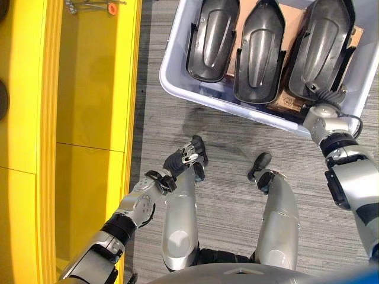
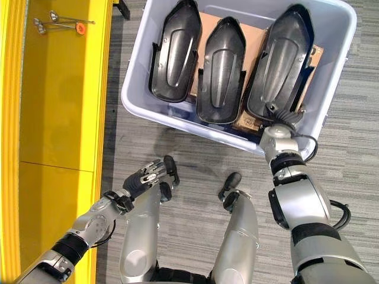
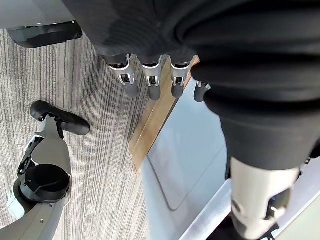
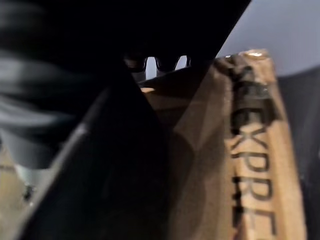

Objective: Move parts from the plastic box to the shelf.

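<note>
Your box (image 2: 331,112) sits on a wooden stand with three black parts in it, side by side on cardboard (image 2: 207,23). Your right hand (image 2: 283,118) reaches into the box at the right part (image 2: 284,56); you cannot tell if its fingers grip it. Your left hand (image 1: 186,155) hangs near the box, over the floor, fingers loose and holding nothing. The yellow shelf (image 1: 89,89) stands left of the box.

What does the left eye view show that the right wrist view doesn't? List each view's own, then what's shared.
Left eye view: yellow shelf, box rim, three black parts side by side in it, left robot hand open above the floor, right robot hand at the rightmost part. Right wrist view: print on the cardboard, up close. Both: that part's dark edge and the cardboard.
</note>
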Robot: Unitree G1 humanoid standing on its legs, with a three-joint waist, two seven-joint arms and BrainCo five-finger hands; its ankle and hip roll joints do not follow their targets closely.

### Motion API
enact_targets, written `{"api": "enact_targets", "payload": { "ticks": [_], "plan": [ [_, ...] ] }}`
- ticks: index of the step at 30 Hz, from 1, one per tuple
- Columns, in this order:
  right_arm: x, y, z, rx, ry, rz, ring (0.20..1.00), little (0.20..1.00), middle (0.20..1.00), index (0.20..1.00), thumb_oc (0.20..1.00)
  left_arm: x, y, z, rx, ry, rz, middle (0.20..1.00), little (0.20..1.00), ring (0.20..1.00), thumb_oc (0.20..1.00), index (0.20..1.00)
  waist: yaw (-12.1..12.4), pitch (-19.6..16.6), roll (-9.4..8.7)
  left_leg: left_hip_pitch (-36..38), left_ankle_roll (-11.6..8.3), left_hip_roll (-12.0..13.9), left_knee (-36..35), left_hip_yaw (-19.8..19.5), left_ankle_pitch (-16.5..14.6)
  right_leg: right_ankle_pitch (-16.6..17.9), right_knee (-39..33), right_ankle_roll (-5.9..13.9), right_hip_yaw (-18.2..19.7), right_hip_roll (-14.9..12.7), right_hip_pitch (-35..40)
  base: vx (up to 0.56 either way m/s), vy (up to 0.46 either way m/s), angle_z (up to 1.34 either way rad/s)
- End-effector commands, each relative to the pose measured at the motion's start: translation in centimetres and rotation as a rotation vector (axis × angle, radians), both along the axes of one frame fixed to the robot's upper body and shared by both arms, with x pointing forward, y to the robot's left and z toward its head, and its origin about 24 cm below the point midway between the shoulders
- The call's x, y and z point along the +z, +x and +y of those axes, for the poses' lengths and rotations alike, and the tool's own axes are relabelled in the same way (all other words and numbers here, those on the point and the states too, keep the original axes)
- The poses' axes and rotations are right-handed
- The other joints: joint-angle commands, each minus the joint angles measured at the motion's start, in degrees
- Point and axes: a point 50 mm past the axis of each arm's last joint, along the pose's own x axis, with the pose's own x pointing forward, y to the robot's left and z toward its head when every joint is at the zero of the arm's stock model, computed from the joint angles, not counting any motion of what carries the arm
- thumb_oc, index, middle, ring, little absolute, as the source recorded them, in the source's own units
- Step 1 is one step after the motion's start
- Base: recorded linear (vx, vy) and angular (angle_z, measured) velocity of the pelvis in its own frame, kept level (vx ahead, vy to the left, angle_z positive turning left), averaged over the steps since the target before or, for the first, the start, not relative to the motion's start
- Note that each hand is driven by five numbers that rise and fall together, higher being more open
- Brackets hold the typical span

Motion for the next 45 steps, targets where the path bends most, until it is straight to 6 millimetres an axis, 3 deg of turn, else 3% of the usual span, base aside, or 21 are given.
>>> {"api": "enact_targets", "payload": {
  "ticks": [1,3,7,14,18,19,20,21,27,36,37,40,41,45],
  "plan": [
    [-2.8,-1.3,-1.7,-0.023,0.009,0.127,1.000,1.000,1.000,1.000,1.000,-0.1,-1.1,-1.8,-0.060,-0.057,-0.010,1.000,1.000,1.000,1.000,1.000,1.47,-2.08,3.02,0.41,-6.83,5.23,-0.27,-3.49,-2.72,1.45,2.48,7.04,0.66,-5.13,-3.14,0.01,-0.008,0.04],
    [-3.0,-1.5,-1.9,-0.009,-0.044,0.165,1.000,1.000,1.000,1.000,1.000,-0.1,-1.0,-1.8,-0.061,-0.050,-0.008,1.000,1.000,1.000,1.000,1.000,1.44,-2.08,2.98,0.20,-6.91,5.19,-0.06,-3.67,-2.73,1.53,2.62,7.04,0.69,-5.10,-3.33,0.00,-0.006,0.02],
    [-1.6,-1.6,-2.5,-0.051,-0.342,0.227,1.000,1.000,1.000,1.000,1.000,-0.3,-1.2,-1.7,-0.070,-0.043,-0.015,1.000,1.000,1.000,1.000,1.000,1.27,-2.08,2.77,-0.31,-6.89,5.17,0.06,-3.85,-2.68,1.83,2.39,7.06,0.63,-4.89,-3.58,0.00,0.000,0.00],
    [-3.1,-2.3,-2.6,-0.113,-0.306,0.248,1.000,1.000,1.000,1.000,1.000,0.0,-1.0,-1.7,-0.054,-0.045,-0.029,1.000,1.000,1.000,1.000,1.000,1.22,-2.08,3.02,-0.87,-6.77,5.08,-0.17,-4.03,-2.65,1.93,2.19,7.13,0.76,-4.83,-4.05,0.00,0.000,0.00],
    [-2.3,-2.2,-2.7,-0.149,-0.389,0.234,1.000,1.000,1.000,1.000,1.000,-0.3,-1.0,-1.6,-0.060,-0.045,-0.028,1.000,1.000,1.000,1.000,1.000,1.34,-2.08,3.22,-1.14,-6.75,5.02,-0.02,-4.20,-2.70,1.96,2.43,7.17,0.81,-5.02,-4.37,0.00,0.000,0.00],
    [-2.1,-2.2,-2.8,-0.132,-0.414,0.243,0.947,0.947,0.947,0.947,0.947,-0.3,-1.1,-1.6,-0.064,-0.041,-0.029,1.000,1.000,1.000,1.000,1.000,1.40,-2.08,3.16,-1.21,-6.77,4.96,0.04,-4.29,-2.71,2.02,2.40,7.21,0.71,-5.07,-4.36,0.00,0.000,0.00],
    [-1.9,-2.1,-2.9,-0.129,-0.432,0.253,0.485,0.485,0.485,0.485,0.485,-0.3,-1.1,-1.7,-0.065,-0.040,-0.030,1.000,1.000,1.000,1.000,1.000,1.44,-2.08,3.17,-1.27,-6.77,4.97,0.08,-4.30,-2.70,2.03,2.43,7.21,0.63,-5.11,-4.38,0.00,0.000,0.00],
    [-1.9,-2.2,-3.0,-0.129,-0.444,0.263,0.200,0.200,0.200,0.200,0.200,-0.3,-1.0,-1.7,-0.065,-0.037,-0.031,1.000,1.000,1.000,1.000,1.000,1.50,-2.08,3.14,-1.37,-6.79,5.00,0.14,-4.38,-2.70,1.99,2.50,7.22,0.62,-5.16,-4.45,0.00,0.000,0.00],
    [-2.2,-3.1,-4.8,-0.182,-0.414,0.313,0.200,0.200,0.200,0.200,0.200,-0.1,-0.9,-1.5,-0.056,-0.036,-0.037,1.000,1.000,1.000,1.000,1.000,1.56,-2.08,3.15,-2.82,-7.02,5.13,0.65,-4.93,-2.73,2.14,2.79,7.27,0.52,-5.48,-5.62,0.00,0.000,0.00],
    [-3.1,-3.9,-5.9,-0.218,-0.332,0.327,0.200,0.200,0.200,0.200,0.200,0.2,-0.7,-1.2,-0.035,-0.040,-0.060,1.000,1.000,1.000,1.000,1.000,1.68,-2.08,3.42,-4.96,-7.25,4.95,1.63,-5.64,-2.96,2.01,3.42,7.22,0.67,-5.49,-7.34,-0.01,-0.006,0.03],
    [-3.0,-3.9,-6.0,-0.225,-0.308,0.314,0.200,0.200,0.200,0.200,0.200,0.7,-0.4,-1.1,-0.039,-0.043,-0.088,1.000,1.000,1.000,1.000,1.000,1.74,-2.08,3.52,-6.69,-6.49,5.02,1.07,-5.43,-1.38,3.41,2.76,6.13,0.15,-5.11,-8.94,-0.09,-0.007,0.02],
    [-3.8,-4.3,-6.2,-0.231,-0.301,0.342,0.200,0.200,0.200,0.200,0.200,0.9,-0.4,-1.1,-0.028,-0.048,-0.096,1.000,1.000,1.000,1.000,1.000,1.71,-2.08,3.61,-7.05,-6.47,4.95,1.26,-5.48,-1.48,3.35,2.84,6.07,0.14,-5.03,-9.24,-0.01,-0.004,0.02],
    [-4.3,-4.6,-6.3,-0.232,-0.296,0.357,0.200,0.200,0.200,0.200,0.200,0.6,-0.6,-1.0,-0.023,-0.049,-0.085,1.000,1.000,1.000,1.000,1.000,1.58,-2.08,3.59,-5.89,-7.28,4.81,1.97,-5.90,-3.03,2.04,3.55,7.05,0.80,-5.16,-8.19,0.05,-0.002,0.06],
    [-5.4,-5.4,-6.7,-0.275,-0.297,0.332,0.200,0.200,0.200,0.200,0.200,0.7,-0.5,-0.8,-0.004,-0.059,-0.101,1.000,1.000,1.000,1.000,1.000,1.42,-2.08,3.66,-7.21,-6.40,5.00,1.55,-5.64,-1.61,3.20,3.30,5.91,0.38,-4.92,-9.60,-0.05,-0.010,0.03]
  ]
}}
